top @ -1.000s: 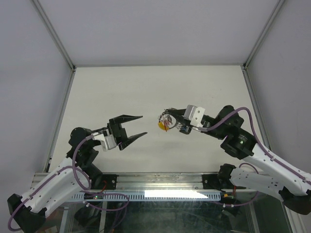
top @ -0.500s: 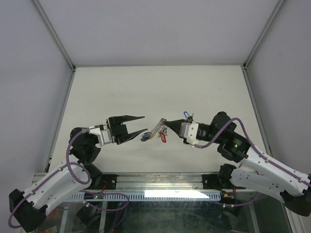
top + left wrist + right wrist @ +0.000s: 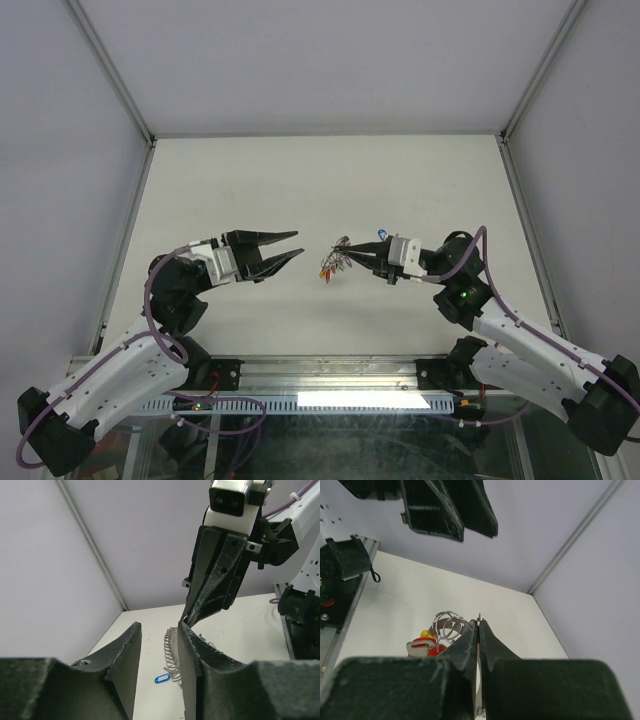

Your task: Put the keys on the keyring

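Left end effector (image 3: 299, 244) has narrowed; right end effector (image 3: 354, 258) clamps keyring (image 3: 336, 261).

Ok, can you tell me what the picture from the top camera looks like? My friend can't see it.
The right gripper is pinched shut on the keyring, holding it over the white table with red and yellow tagged keys dangling from it. The left gripper, open, points at it from a small gap away.
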You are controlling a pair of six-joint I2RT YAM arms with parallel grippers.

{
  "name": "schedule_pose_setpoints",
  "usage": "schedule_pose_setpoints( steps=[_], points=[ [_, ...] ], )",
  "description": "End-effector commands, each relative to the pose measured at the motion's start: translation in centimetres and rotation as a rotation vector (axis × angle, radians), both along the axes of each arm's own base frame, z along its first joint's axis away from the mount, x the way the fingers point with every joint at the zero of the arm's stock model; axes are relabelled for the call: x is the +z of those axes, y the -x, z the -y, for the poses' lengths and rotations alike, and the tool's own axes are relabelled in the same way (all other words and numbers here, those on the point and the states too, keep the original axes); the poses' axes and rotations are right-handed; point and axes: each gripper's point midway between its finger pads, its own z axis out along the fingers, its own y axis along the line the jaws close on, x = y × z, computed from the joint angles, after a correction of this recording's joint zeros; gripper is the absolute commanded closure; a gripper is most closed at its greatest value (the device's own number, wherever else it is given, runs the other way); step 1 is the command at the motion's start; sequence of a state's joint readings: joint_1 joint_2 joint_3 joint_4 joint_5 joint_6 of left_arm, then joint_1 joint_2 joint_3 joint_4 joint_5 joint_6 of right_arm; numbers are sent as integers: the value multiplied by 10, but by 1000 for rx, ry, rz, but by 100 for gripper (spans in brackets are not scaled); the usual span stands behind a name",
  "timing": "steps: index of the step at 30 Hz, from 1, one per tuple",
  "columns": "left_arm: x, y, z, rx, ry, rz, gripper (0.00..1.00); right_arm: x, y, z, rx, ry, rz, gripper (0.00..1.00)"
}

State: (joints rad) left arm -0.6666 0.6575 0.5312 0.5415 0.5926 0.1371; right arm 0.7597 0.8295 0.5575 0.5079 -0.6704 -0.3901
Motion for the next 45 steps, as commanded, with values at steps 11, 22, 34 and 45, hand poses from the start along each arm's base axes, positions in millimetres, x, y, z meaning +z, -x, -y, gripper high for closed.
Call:
schedule_pose_setpoints(
  steps=[11, 22, 34, 45],
  points=[
    [6, 14, 31, -220, -133, 65, 73, 60, 35, 9, 131, -191, 138, 100],
    [4, 13, 38, -259, -178, 94, 75, 62, 39, 11, 146, -190, 145, 100],
    [-3, 4, 45, -248, -234, 51, 76, 60, 39, 8, 159, -177, 144, 100],
    [-6, 11, 55, -288, -279, 51, 78, 58, 37, 5, 158, -164, 141, 100]
  ],
)
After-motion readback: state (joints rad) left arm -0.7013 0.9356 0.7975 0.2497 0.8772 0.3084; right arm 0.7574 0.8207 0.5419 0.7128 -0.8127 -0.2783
